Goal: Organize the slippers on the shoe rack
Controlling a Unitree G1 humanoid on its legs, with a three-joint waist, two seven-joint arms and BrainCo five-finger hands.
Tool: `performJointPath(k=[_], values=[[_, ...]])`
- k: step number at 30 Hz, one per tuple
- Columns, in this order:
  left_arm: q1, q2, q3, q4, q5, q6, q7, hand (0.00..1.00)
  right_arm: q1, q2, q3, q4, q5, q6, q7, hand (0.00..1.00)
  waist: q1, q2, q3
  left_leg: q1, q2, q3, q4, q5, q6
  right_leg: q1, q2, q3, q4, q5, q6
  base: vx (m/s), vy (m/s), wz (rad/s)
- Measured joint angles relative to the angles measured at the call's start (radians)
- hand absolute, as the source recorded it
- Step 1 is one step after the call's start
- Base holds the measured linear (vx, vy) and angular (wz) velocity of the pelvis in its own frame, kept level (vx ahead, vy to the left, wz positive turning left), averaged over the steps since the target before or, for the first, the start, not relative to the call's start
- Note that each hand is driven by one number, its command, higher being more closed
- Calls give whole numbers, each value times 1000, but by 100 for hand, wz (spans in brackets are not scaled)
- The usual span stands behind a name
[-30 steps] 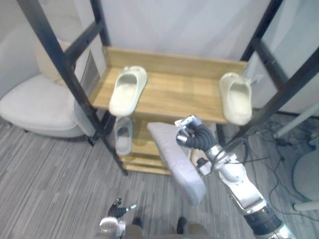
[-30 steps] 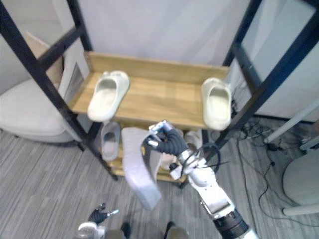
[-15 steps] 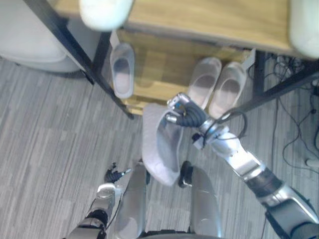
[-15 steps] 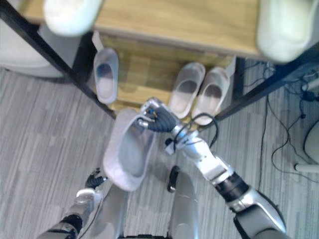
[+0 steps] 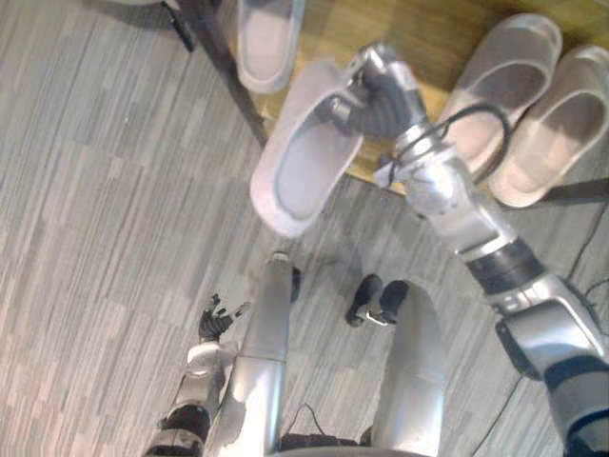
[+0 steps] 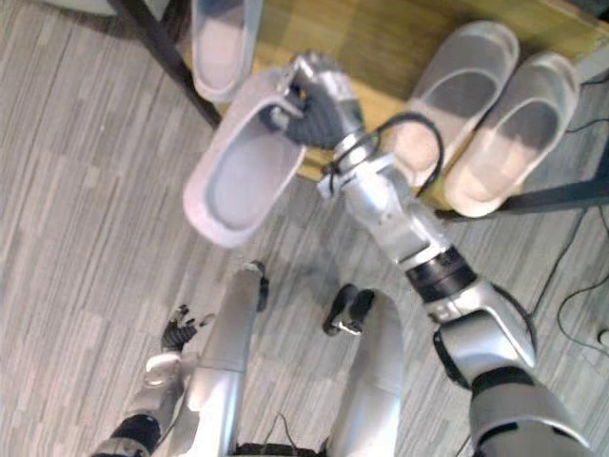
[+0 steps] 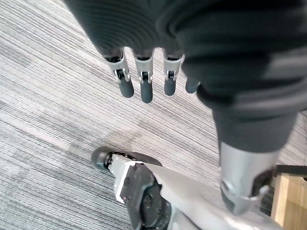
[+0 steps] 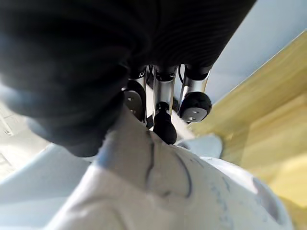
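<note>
Gripping the slipper [image 5: 300, 157] by its rim with the right hand [image 5: 376, 90], fingers [image 8: 163, 120] curled round the edge and clenched on it. Held in the air, hollow side up toward the head camera, heel end pointing to 7 o'clock over the carpet [image 5: 95, 190].

Compared with half a second ago: head camera tipped further down, so the whole scene has slid and the top shelf with its two pale slippers has left the eye views. Allowing for that, slipper lowered and carried in toward the rack. Then hanging wholly over the carpet below the shelf's front edge; now its upper end overlaps the front edge of the shelf [image 5: 419, 48]. Grip the same, hollow side facing the camera as before.

Around it: single slipper [image 5: 266, 38] lying on the shelf at 11 o'clock of the held one, close beside it. Black post [image 5: 224, 62] slanting down at 10 o'clock, just beside the held slipper's side and between it and the open carpet. Pair [image 5: 495, 81] at 3 o'clock of the hand, the two side by side and touching, heels toward the camera, the forearm crossing in front of the nearer one's heel. Bare wood showing between single slipper and pair, straight behind the hand.

Left hand [image 7: 144, 72] low at 7 o'clock in the eye views, fingers relaxed over the carpet, grasping nothing.
</note>
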Motion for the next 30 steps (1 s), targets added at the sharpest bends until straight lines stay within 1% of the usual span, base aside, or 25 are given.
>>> performJointPath(k=[1,4,5,7,8,10,11,12,15,17,19,20,22,23,26,30], values=[[1,0,-7,-3,0,-1,1,0,-30,-16,0,36,-31,8,-18,100,4,2,-2,-11,-2,0,6,0,-1,-9,-3,-1,11,-6,0,21,-33,17],[10,3,-16,-9,-1,-14,1,0,-89,-33,-6,120,-52,23,-47,100,5,3,-3,-28,-2,0,14,1,-1,-17,-15,-15,28,-19,-13,23,-29,18],[11,3,-21,-8,-1,-20,1,0,-121,-39,-6,168,-74,29,-60,100,10,3,-3,-35,0,0,18,1,-1,-20,-18,-19,34,-25,-18,24,-28,15],[12,3,-24,-8,-1,-21,1,0,-135,-43,-6,192,-74,31,-62,100,16,4,-5,-40,4,2,21,1,-1,-24,-18,-22,37,-27,-20,10,-11,4],[12,3,-27,-7,-1,-22,2,0,-147,-44,-6,211,-75,32,-63,100,17,8,-8,-47,9,2,26,1,-1,-26,-18,-27,38,-29,-21,16,-9,4],[11,3,-37,0,-1,-21,5,0,-171,-47,-6,267,-84,35,-69,100,23,14,-32,-76,11,4,35,1,-1,-51,-21,-30,51,-35,-25,11,0,7],[11,2,-41,3,-1,-21,10,0,-184,-47,-6,295,-97,36,-70,100,25,15,-33,-80,11,4,39,1,-1,-56,-22,-30,57,-36,-26,6,3,5],[11,1,-45,6,-1,-22,15,0,-197,-47,-4,322,-113,38,-71,100,27,15,-37,-86,11,4,43,1,-1,-63,-23,-30,63,-38,-28,3,3,4],[11,-2,-45,17,-2,-24,17,0,-230,-48,2,388,-116,42,-78,100,33,15,-40,-93,12,1,46,4,-7,-69,-25,-33,71,-42,-28,-1,2,3],[11,-5,-48,34,-12,-30,17,0,-252,-49,3,449,-152,46,-89,100,39,15,-63,-112,13,-1,45,8,-15,-89,-26,-35,73,-44,-24,0,0,0],[11,-6,-55,48,-22,-35,17,0,-266,-50,4,494,-153,49,-97,100,42,16,-71,-116,12,-5,45,10,-18,-91,-26,-39,74,-44,-24,3,8,2],[11,-7,-58,60,-29,-38,17,0,-295,-52,5,544,-154,53,-103,100,43,15,-75,-121,11,-8,42,12,-22,-93,-27,-43,73,-43,-25,5,14,4],[11,-9,-58,72,-31,-40,17,0,-314,-53,5,566,-159,57,-110,100,43,15,-75,-123,11,-11,41,13,-24,-93,-27,-46,72,-43,-25,4,7,2],[11,-9,-60,74,-36,-39,16,0,-328,-55,5,573,-174,63,-122,0,43,15,-75,-126,11,-15,38,15,-26,-93,-27,-53,69,-43,-26,15,14,3],[11,-8,-63,76,-38,-39,15,0,-356,-55,5,599,-192,69,-144,0,45,15,-75,-132,11,-23,30,20,-35,-95,-29,-63,66,-38,-35,19,7,7],[11,-8,-64,77,-38,-39,16,0,-360,-55,5,599,-195,77,-176,0,45,15,-75,-131,11,-24,24,22,-39,-95,-31,-67,65,-40,-38,6,2,1]])
